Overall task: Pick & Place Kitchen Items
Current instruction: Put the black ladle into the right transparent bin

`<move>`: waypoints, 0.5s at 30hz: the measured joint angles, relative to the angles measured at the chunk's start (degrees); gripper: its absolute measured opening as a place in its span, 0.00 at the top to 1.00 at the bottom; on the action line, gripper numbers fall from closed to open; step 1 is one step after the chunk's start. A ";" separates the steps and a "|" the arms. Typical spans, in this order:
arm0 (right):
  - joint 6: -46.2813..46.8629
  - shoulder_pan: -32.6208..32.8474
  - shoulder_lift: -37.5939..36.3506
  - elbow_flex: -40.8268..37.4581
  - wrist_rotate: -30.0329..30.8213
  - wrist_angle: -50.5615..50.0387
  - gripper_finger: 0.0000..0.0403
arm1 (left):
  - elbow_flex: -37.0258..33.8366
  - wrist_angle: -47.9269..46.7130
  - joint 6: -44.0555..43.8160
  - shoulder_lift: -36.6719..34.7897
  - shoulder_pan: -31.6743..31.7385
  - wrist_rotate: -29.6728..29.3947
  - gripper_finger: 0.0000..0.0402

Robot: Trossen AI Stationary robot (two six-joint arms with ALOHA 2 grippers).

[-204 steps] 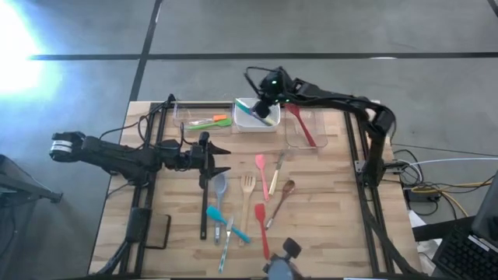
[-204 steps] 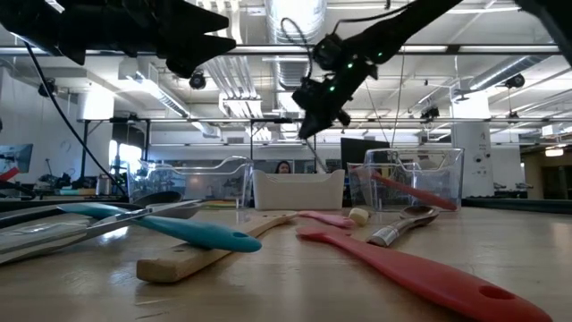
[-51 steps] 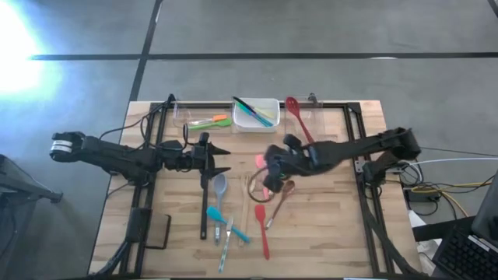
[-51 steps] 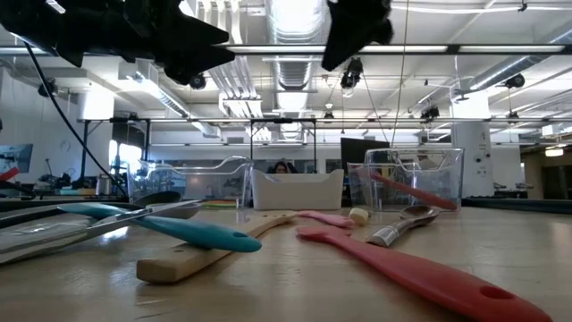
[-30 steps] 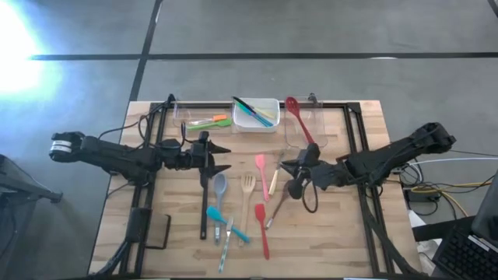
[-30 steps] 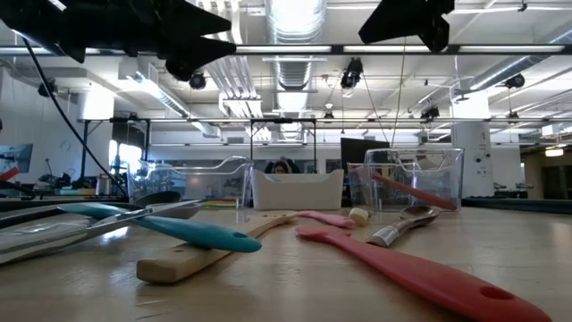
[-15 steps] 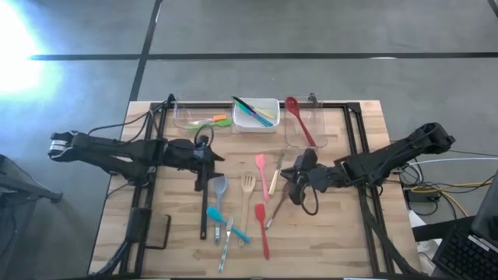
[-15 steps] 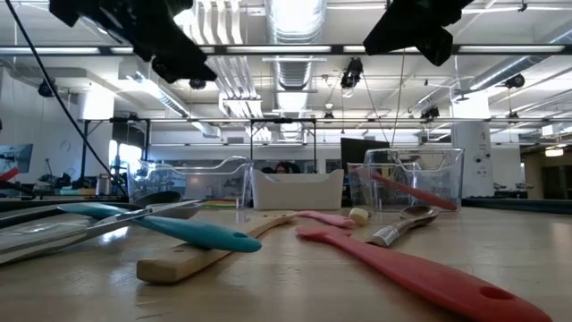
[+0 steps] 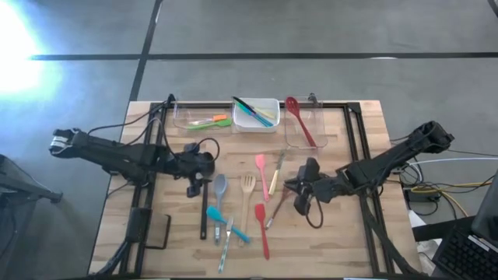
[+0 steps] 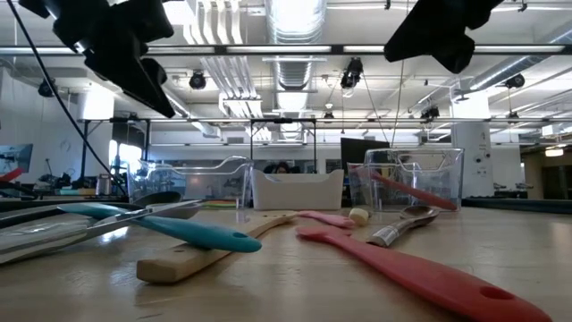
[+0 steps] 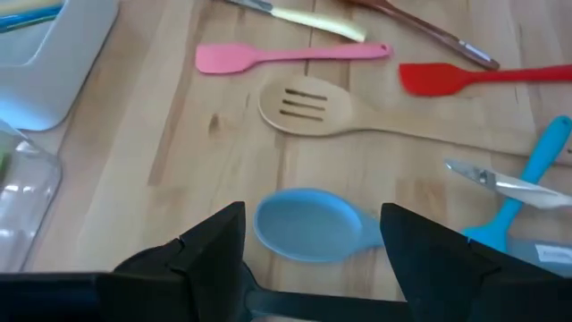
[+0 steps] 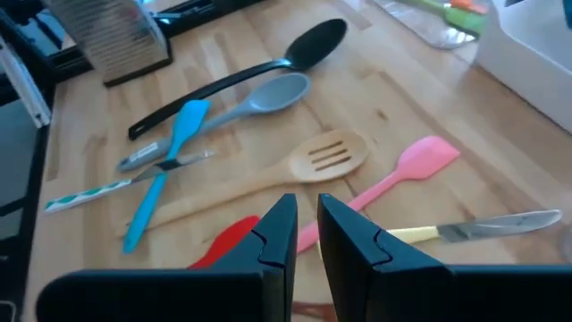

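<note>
Grey-blue spoon (image 11: 308, 224) lies loose mid-worktop (image 9: 334, 225); left gripper (image 11: 313, 234) hovers by the black spoon's bowl, jaws wide, reach step. Next: descend, close on the black spoon. Right gripper (image 12: 307, 228) nearly shut, empty, waits near pink spatula (image 12: 393, 179)

— What sort of place is this?
— A lab or workshop hall, not a kitchen. Bare ducts (image 10: 295, 67) and strip lights run overhead, the floor (image 9: 311, 31) is grey concrete, and the wooden table (image 9: 334, 233) carries a black rig frame (image 9: 359, 155).
</note>
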 joint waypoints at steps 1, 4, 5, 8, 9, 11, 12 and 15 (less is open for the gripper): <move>-0.01 0.29 0.01 0.00 0.60 0.03 0.89 | 0.00 -0.14 0.00 0.00 -0.27 -0.03 0.35; -0.45 0.40 0.01 0.00 1.63 0.07 0.89 | 0.00 -0.33 -0.01 0.00 -0.53 -0.12 0.35; -0.66 0.37 0.01 0.00 1.75 0.05 0.89 | 0.03 -0.61 -0.29 0.00 -0.54 -0.14 0.35; -0.88 0.36 0.01 0.00 2.39 0.06 0.89 | 0.76 -4.88 -1.39 -0.37 -0.74 -0.07 0.35; -1.16 0.40 0.00 0.00 2.50 0.04 0.89 | 1.20 -7.00 -1.86 -0.57 -0.82 -0.12 0.35; -4.08 0.36 0.01 0.00 2.72 0.01 0.89 | 2.22 -10.39 -3.11 -0.96 -0.84 -0.25 0.35; -6.20 0.36 0.01 0.00 2.81 0.07 0.89 | 2.73 -11.65 -3.87 -1.17 -0.84 -0.24 0.35; -5.72 0.26 0.01 0.00 3.07 0.28 0.89 | 3.86 -14.35 -5.88 -1.29 -0.84 0.91 0.35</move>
